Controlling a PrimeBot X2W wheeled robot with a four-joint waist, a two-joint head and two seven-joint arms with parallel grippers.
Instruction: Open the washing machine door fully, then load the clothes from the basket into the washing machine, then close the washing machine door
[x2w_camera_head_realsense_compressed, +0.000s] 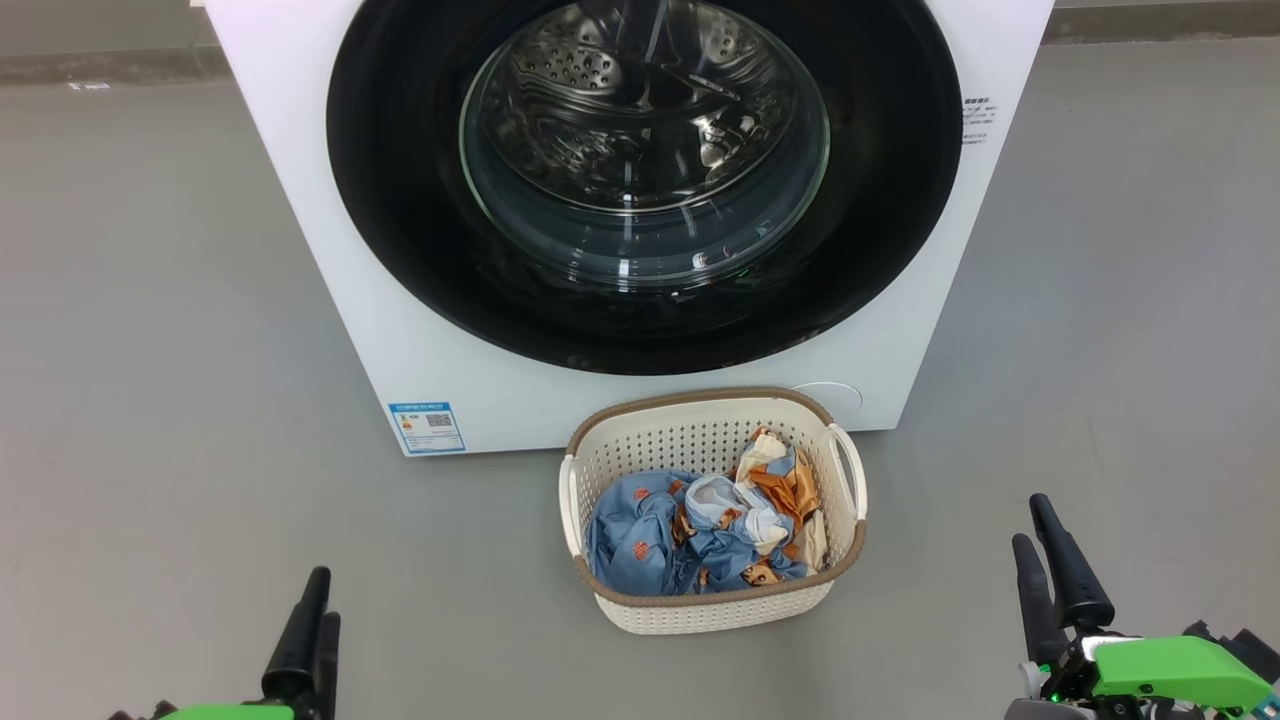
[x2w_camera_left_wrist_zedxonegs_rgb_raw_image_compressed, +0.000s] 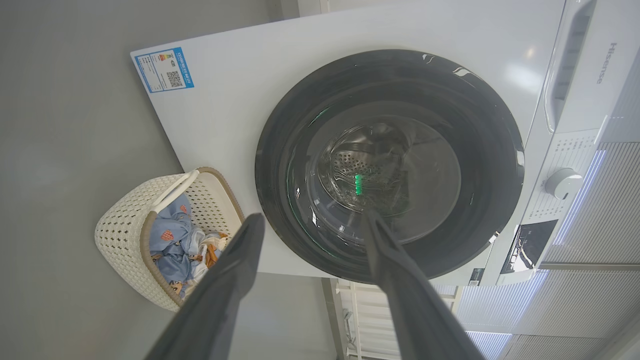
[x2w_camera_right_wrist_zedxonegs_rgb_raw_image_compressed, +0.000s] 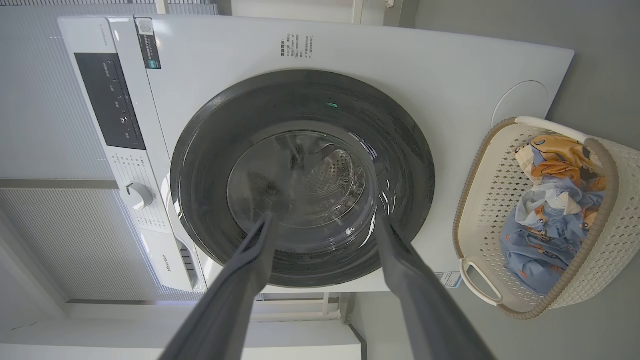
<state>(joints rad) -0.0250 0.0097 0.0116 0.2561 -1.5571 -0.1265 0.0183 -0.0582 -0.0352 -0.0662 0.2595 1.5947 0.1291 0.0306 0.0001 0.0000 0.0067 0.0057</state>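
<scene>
Left gripper (x2w_camera_head_realsense_compressed: 322, 598), 7 o'clock; right gripper (x2w_camera_head_realsense_compressed: 1032, 520), 5 o'clock: both low, aimed toward 12 o'clock, spread apart, holding nothing.

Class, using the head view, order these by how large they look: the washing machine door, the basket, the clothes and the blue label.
1. washing machine door, though cut off at the top
2. basket
3. clothes, inside the basket
4. blue label
</scene>
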